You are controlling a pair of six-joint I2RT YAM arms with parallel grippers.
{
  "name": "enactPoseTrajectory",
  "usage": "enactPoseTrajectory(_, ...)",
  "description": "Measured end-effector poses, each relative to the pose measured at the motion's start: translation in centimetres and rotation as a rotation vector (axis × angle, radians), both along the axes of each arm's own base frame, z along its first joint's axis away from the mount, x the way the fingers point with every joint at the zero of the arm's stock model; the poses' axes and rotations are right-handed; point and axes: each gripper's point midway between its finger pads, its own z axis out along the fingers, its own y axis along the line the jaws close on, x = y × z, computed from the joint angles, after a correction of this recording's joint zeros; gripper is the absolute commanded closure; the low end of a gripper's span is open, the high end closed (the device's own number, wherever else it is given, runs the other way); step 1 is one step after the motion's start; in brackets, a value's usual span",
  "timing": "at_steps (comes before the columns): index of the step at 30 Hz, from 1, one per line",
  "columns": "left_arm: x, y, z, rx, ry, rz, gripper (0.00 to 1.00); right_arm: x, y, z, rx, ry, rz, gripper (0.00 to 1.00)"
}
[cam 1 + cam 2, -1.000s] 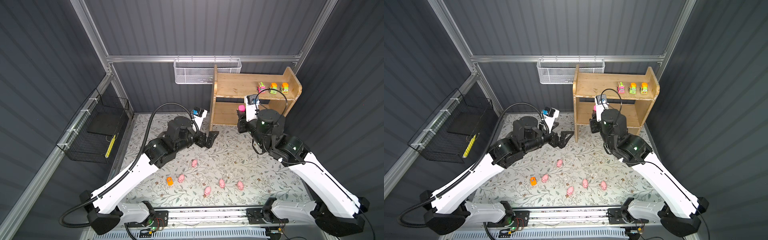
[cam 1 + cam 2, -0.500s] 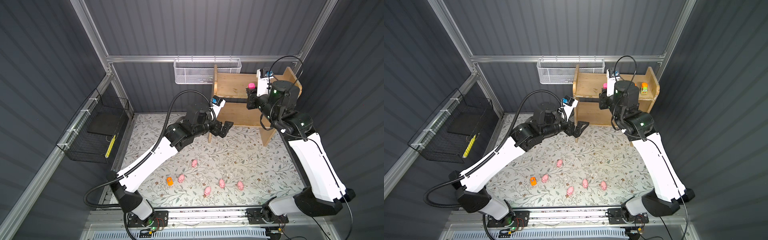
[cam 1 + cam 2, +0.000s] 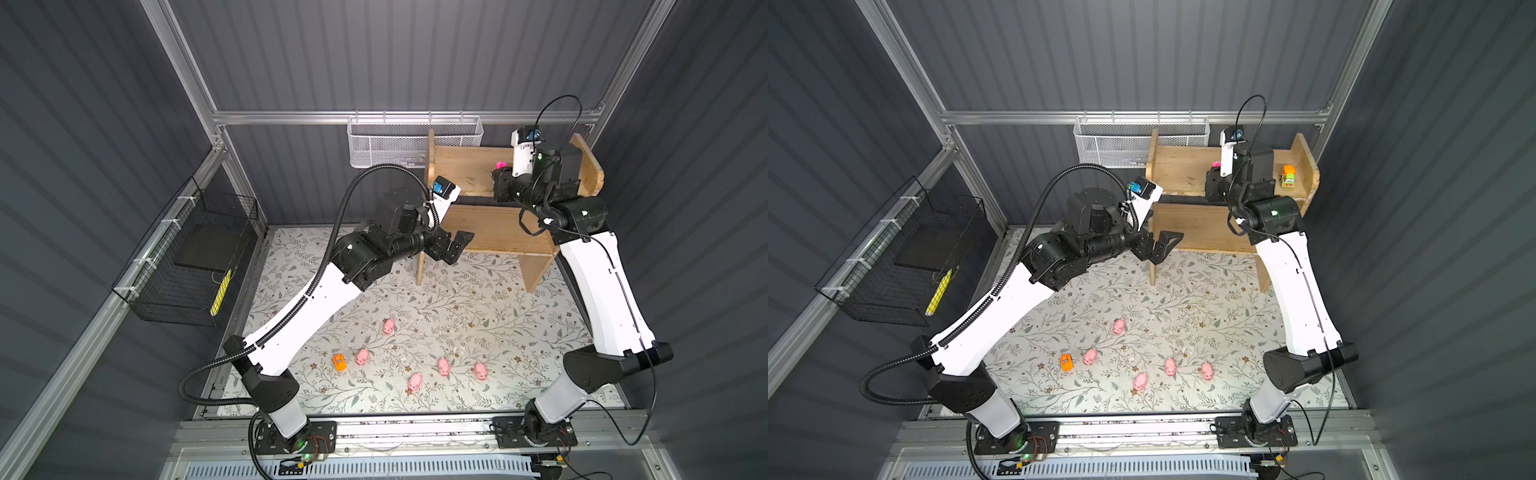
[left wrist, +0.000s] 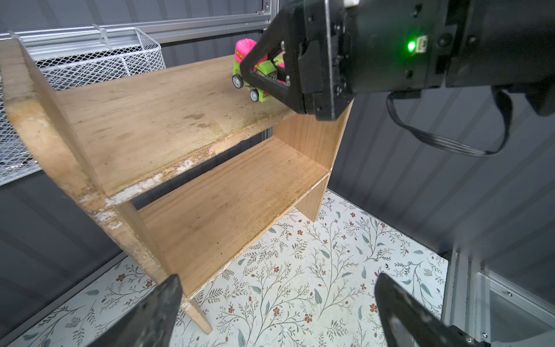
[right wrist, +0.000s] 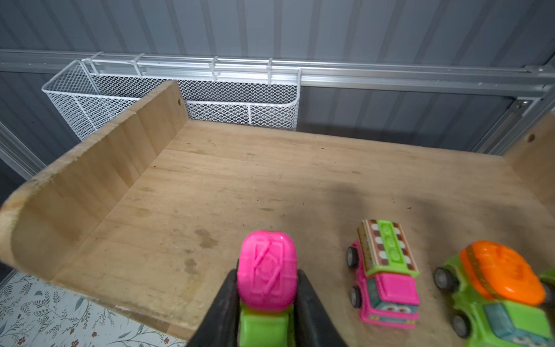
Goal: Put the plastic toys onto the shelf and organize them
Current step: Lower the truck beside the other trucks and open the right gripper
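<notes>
While a pink-topped green vehicle (image 5: 267, 261) is clamped in the right end effector (image 5: 266, 279) at the shelf's (image 5: 225, 180) top tier — beside three vehicles (image 5: 384, 285) — five pigs (image 3: 388, 326) and an orange vehicle (image 3: 340, 361) lie on the worktop (image 3: 457, 316) before the shelf, where the left end effector (image 3: 455, 247) hovers, jaws apart.

matt worn wooden shelf (image 4: 150, 120), glossy plastic toy car (image 5: 267, 270)

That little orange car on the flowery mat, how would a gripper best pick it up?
Probably from straight above, closing across the two long flanks of the orange car: it is narrower that way, and nothing stands over it. One finger must slip into the gap beside the nearest pink pig.
</notes>
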Motion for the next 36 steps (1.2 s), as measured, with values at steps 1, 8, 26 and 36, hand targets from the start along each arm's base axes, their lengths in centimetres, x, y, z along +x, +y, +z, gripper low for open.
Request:
enactPoseTrajectory(1,0.0,-0.1,-0.1,0.004,-0.001,-0.001,0.0,0.2,0.0,-0.1,0.002,0.003,0.001,0.7)
enactPoseTrajectory(8,0.5,-0.7,0.2,0.016,-0.023,-0.008,0.0,1.0,0.0,0.3,0.017,-0.004,0.001,0.69)
enactPoseTrajectory(26,0.7,-0.5,0.4,0.027,-0.043,-0.002,0.0,1.3,-0.7,-0.2,0.018,0.015,-0.018,0.68)
enactPoseTrajectory(36,0.9,-0.6,-0.7,0.048,-0.033,0.003,0.0,1.4,-1.1,-0.4,0.025,0.021,-0.031,0.67)
